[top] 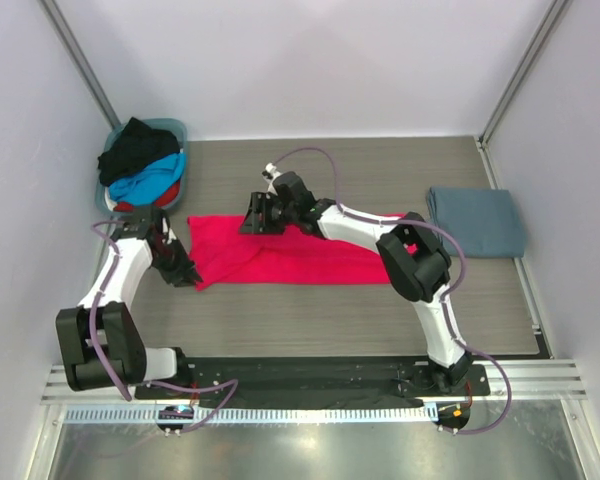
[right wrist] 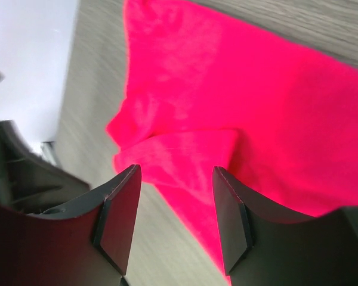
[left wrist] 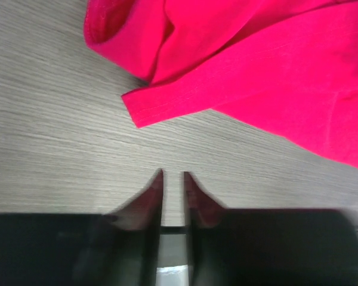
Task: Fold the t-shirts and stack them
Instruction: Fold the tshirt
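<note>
A grey wood-grain counter (top: 370, 310) is enclosed by pale walls (top: 310, 60) on three sides. A teal basket (top: 178, 127) is set in its far left corner, and a black plate (top: 310, 372) is laid along its near edge

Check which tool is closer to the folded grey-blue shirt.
Right. The right tool is over the red-pink shirt mid-table, left of the grey-blue shirt; the left tool is farther left, at the red-pink shirt's left edge.

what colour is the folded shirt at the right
The folded shirt is grey-blue; top view.
</note>
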Controlling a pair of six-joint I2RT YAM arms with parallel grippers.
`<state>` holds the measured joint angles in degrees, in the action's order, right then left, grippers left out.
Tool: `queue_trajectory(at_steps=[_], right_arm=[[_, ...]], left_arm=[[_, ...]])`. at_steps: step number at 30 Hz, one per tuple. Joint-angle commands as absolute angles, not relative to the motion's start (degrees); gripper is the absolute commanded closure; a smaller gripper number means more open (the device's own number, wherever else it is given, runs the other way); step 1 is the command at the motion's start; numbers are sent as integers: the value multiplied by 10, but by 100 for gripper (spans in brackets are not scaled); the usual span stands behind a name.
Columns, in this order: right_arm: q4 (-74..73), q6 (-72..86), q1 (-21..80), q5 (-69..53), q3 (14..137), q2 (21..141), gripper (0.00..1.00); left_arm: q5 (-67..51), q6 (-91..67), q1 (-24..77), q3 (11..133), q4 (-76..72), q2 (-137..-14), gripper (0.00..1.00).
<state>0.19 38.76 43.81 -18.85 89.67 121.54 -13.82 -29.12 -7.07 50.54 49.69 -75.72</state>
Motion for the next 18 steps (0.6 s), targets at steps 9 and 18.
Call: queue_trajectory(at_steps=[9,18], right_arm=[[-84,354,436,-198,996,1303,48],[-55,362,434,-231,976,1290,58]], left_arm=[[-77,-265,-72,553,498,-808,38],[-84,-288,-80,533,473,-817,37]])
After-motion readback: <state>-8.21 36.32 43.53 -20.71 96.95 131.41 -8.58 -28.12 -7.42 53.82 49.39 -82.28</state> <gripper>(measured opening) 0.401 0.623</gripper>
